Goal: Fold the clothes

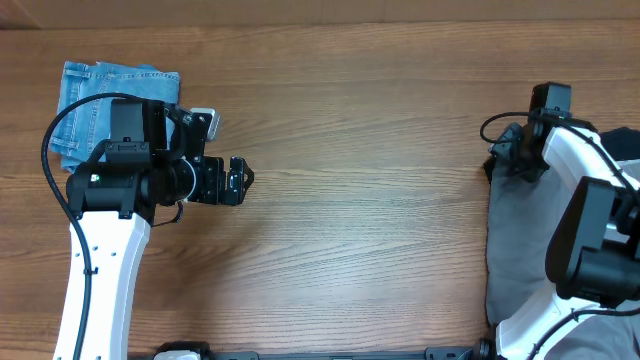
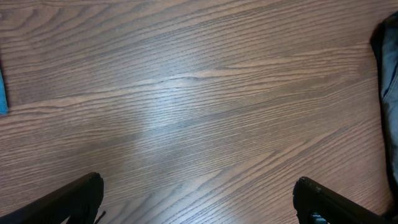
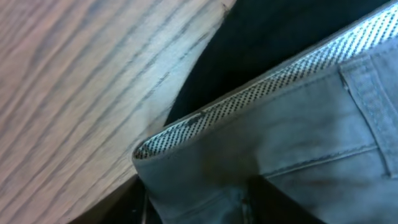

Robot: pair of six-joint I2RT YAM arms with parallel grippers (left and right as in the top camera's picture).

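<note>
since grey trousers (image 1: 520,250) lie at the right gripper (image 1: 508,155) | its hold: cannot tell | left gripper (image 1: 243,179): wide open, empty, well apart

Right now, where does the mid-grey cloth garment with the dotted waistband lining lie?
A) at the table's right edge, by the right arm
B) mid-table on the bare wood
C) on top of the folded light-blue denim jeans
A: the grey garment lies at the right edge of the wooden table, while the jeans sit far left, apart.

Rumpled grey clothes (image 1: 515,235), perhaps trousers, far right, with dotted waistband lining.
</note>
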